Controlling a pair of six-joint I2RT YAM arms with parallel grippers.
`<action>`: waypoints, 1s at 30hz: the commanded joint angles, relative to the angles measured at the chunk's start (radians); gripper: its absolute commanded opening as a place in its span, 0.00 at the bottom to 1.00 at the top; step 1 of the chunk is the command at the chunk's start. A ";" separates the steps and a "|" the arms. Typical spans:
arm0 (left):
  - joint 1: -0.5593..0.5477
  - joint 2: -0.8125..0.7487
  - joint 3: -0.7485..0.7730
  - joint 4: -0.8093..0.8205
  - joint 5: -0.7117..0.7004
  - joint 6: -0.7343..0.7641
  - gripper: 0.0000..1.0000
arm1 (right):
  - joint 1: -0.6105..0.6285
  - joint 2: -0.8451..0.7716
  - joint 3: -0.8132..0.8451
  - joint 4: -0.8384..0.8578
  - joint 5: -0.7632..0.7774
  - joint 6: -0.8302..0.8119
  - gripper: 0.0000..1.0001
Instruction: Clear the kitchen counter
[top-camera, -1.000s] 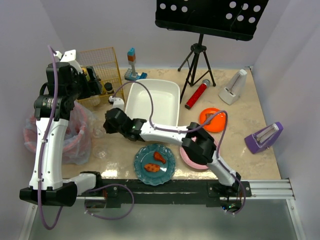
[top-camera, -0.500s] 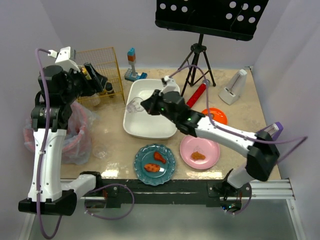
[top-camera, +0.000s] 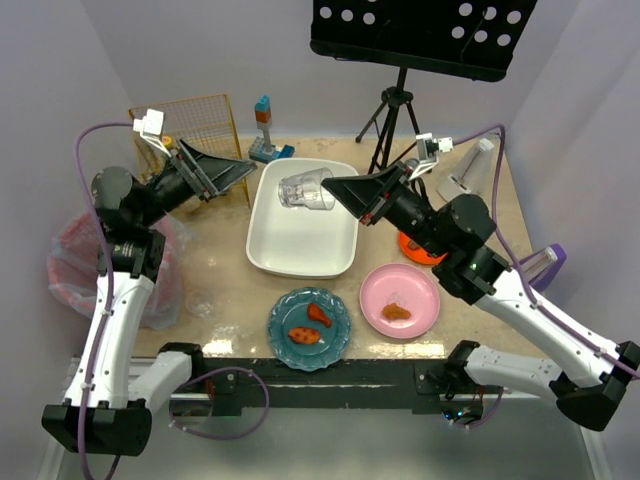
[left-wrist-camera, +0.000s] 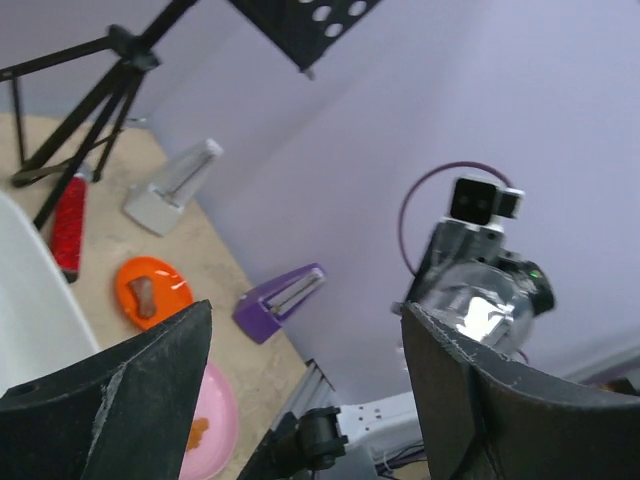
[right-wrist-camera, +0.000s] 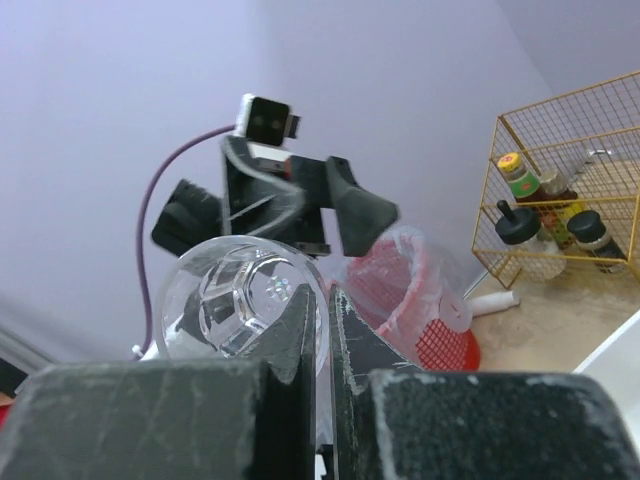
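A wide, beige, stone-look kitchen counter with faint mottling fills the overhead view, and both arms are raised above it.

The right gripper is clamped on the rim of a clear, faceted tumbler, which is held on its side in the air over the far end of a white rectangular plastic tub. The tub sits in the middle of the counter.

The left gripper hangs above the far left corner. Its matte black fingers are spread wide with nothing between them.

Near the front edge lie a glossy teal round plate holding two browned pieces of food and a smooth pink round plate holding one.

A black perforated music stand on a tripod rises at the far edge.

The left wrist view looks across to the right side, which the right arm hides from above. It shows a small orange plate with a brown piece on it, a purple slotted toaster-shaped block near the right edge and a red cylinder lying by the tripod's feet. It also shows the tumbler's base head-on.

The right wrist view looks the other way. It shows a yellow wire basket of capped jars in the far left corner and a red mesh bin lined with thin, crinkled plastic beyond the left edge.
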 joint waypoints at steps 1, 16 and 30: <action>-0.031 -0.035 0.013 0.331 0.088 -0.214 0.82 | -0.020 0.027 0.046 0.017 -0.038 0.024 0.00; -0.183 -0.048 -0.039 0.316 0.013 -0.164 0.83 | -0.037 0.068 0.064 0.105 -0.103 0.071 0.00; -0.199 -0.049 -0.062 0.364 0.019 -0.197 0.83 | -0.037 0.037 0.038 0.160 -0.114 0.116 0.00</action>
